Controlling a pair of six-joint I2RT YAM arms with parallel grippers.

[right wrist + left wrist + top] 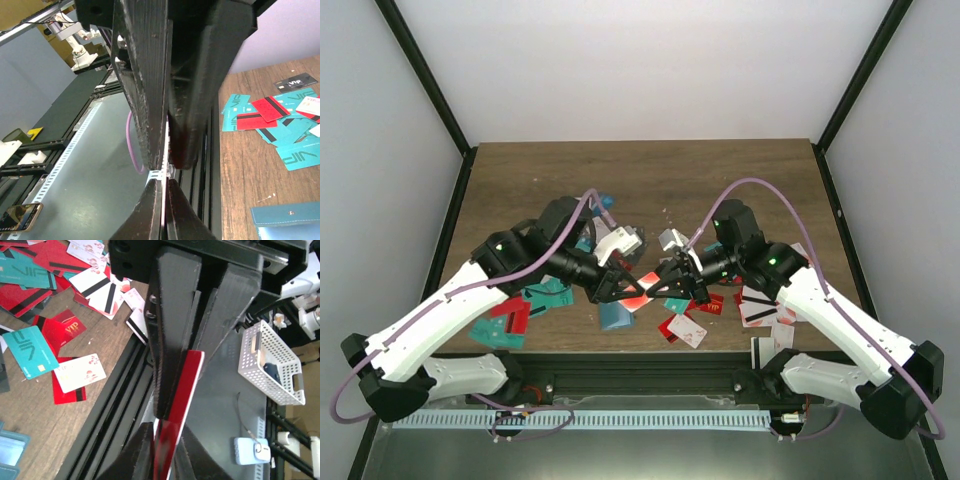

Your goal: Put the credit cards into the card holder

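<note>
Nearest the arms' bases, the card holder (617,317) is lying flat on the table (720,170), just below and to the left of where the two grippers are meeting. Whether its pocket is gaping cannot be told from above.

Over it, a red card (648,287) is hanging in the air, between the two grippers. The left gripper (623,290) is closing on one end, its jaws not yet flat against the card. The right gripper (672,285) is pinching the other end, its jaws nearly together with only the card's thin edge between them.

This is looking like a hand-over, though which arm is giving cannot be told. Doing it well is likely meaning that one gripper lets go only once the other's hold is sure. It should also be backing away along the card's plane, so the plastic is neither bending nor twisting. The freed arm could then be steadying the holder while the card goes in edge-first.

Farther out, more credit cards (515,315) are lying scattered to either side, waiting their turn.
</note>
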